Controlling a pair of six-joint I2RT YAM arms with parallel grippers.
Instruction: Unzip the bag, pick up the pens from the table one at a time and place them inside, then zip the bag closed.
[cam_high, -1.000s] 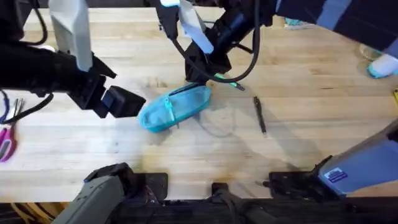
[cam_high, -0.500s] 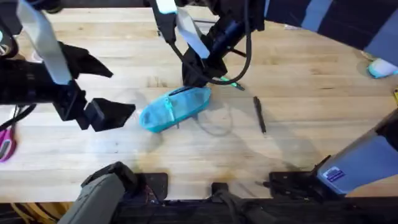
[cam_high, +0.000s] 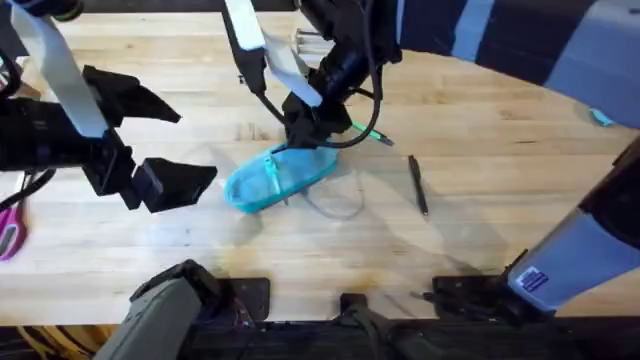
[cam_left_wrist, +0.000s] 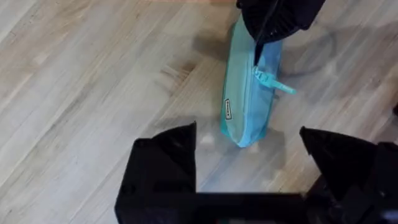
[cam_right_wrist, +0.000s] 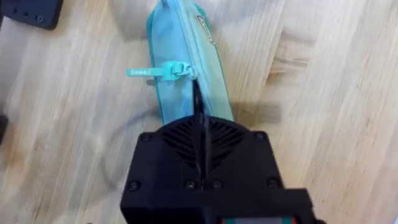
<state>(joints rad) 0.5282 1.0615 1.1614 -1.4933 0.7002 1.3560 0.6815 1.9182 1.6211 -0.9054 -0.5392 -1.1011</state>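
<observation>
1. Though the bag (cam_high: 281, 176) lies flat on the table (cam_high: 480, 150), it looks soft and light: likely to slide or bunch if tugged at one point, so one end needs pinning while the zipper pull (cam_right_wrist: 163, 71) is drawn.
2. Pull tab sticks out sideways from the zipper line, partway along the pouch; it seems the best place to grip, small but free of the fabric.
3. Right gripper (cam_right_wrist: 199, 158) is down at the bag's far end with its fingers pressed together; whether fabric is pinched between them, cannot tell.
4. Left gripper (cam_left_wrist: 249, 155) hovers just short of the bag's near end, fingers spread wide, holding nothing.
5. Count: one bag. Pens: black pen (cam_high: 417, 184) near the bag's right, apart from it; green pen (cam_high: 368, 133) just beyond the bag, partly under the right arm. Slim, stiff and liable to roll.
6. Also: pink-handled scissors (cam_high: 9, 232), one pair, at the table's left edge.
</observation>
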